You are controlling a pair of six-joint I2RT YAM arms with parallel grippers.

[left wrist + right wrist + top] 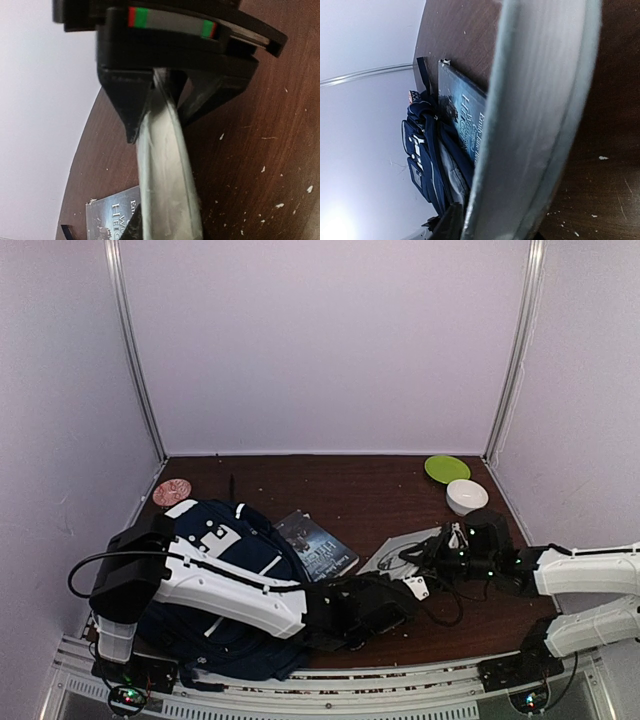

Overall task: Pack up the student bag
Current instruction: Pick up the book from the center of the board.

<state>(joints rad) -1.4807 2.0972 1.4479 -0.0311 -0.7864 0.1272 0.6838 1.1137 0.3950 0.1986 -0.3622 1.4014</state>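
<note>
The navy student bag (225,570) lies at the table's left with its mouth toward the centre; it also shows in the right wrist view (422,160), grey lining visible. A thin grey book (398,553) is held between both arms right of centre. My left gripper (398,592) reaches across from the left and is shut on the book's near edge, its jaws (157,130) pinching the grey book (167,190) edge-on. My right gripper (443,546) is at the book's right edge; in its wrist view the book (535,125) runs edge-on between its jaws (492,232).
A dark blue-covered book (316,545) lies flat between the bag and the grey book; it also shows in both wrist views (110,217) (462,115). A green plate (447,468) and a white bowl (467,496) stand at the back right. A pink round thing (172,491) lies back left.
</note>
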